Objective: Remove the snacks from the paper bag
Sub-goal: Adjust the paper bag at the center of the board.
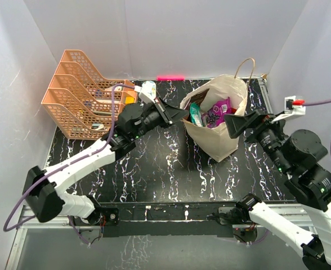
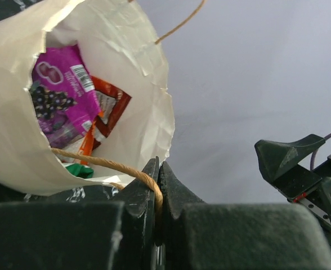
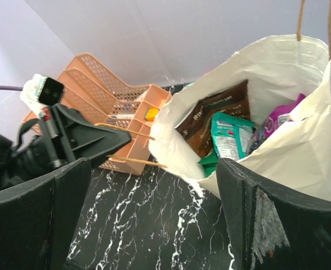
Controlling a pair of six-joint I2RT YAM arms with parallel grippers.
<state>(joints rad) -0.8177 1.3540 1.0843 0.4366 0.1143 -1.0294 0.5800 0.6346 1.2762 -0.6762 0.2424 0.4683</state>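
Black marbled table (image 1: pixel 154 169) carries bag (image 1: pixel 222 140), whose handle (image 2: pixel 98 162) left claw (image 2: pixel 159 169) pinches, likely to steady it, while right claw (image 1: pixel 233 125), spread, faces snacks (image 1: pixel 210 115) just ahead.

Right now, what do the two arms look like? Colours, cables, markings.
Both alike: left arm and right arm have white links and black joint housings. Fingers are matte black wedges. A purple cable trails from each; the right one's leaves a white connector with a red tab.
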